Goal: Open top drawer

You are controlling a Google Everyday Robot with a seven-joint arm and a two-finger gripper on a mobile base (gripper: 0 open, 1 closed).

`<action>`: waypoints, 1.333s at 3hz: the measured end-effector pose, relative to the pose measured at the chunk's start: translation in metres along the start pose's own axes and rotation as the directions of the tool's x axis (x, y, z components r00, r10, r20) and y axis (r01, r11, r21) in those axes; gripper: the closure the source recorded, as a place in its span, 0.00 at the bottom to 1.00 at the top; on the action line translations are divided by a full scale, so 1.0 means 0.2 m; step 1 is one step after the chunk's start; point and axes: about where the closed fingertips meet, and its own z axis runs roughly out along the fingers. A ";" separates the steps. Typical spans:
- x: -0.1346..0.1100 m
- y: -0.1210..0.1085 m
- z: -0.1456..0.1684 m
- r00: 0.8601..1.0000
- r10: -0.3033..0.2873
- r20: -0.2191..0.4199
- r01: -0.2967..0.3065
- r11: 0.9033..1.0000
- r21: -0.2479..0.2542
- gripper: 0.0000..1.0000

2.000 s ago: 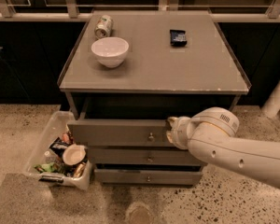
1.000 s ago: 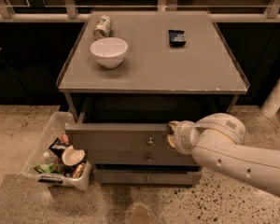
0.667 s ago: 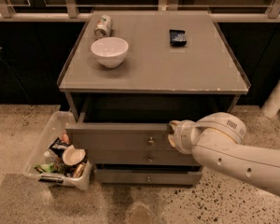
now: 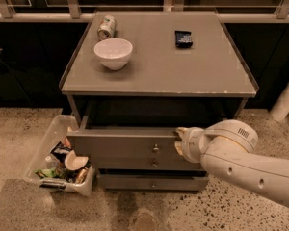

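**One drawer standing out, gripper at its front**

Camera view, looking down on the front of the unit.

- Top drawer (image 4: pixel 120 146): wide grey wooden front, with a small round metal knob (image 4: pixel 155 148) at its centre. The front stood forward of the frame, with a dark opening between it and the underside of the top. Partly open.
- Gripper (image 4: pixel 179 141): on the end of the white robot arm (image 4: pixel 241 160), which entered from the lower right. It sat against the drawer front, just right of the knob and up at the front's top edge. Whether it was spread or closed could not be told.
- Second grey drawer (image 4: pixel 135 164): directly below, only a shallow strip of its front visible, with the same kind of knob.
- Third grey drawer (image 4: pixel 151 182): lowest, set further back.
- Grey flat-topped bench (image 4: pixel 159 76) carried three things:
  - a white round ceramic bowl (image 4: pixel 113 53), upright, at the left;
  - a silver drink can (image 4: pixel 106 27) lying on its side behind the bowl, near the back left corner;
  - a small dark flat packet (image 4: pixel 183 38), right of centre, well apart from both.
- Clear plastic bin (image 4: pixel 53 136): on the speckled stone floor (image 4: pixel 19 129) at the unit's left, tilted, holding mixed wrappers and a pale cup.
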 end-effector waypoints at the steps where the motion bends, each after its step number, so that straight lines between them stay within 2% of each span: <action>1: 0.00 0.00 0.00 1.000 -0.001 0.000 0.001 1.000 0.000 1.00; 4: -0.02 0.04 -0.01 1.000 -0.025 0.014 0.025 1.000 -0.015 1.00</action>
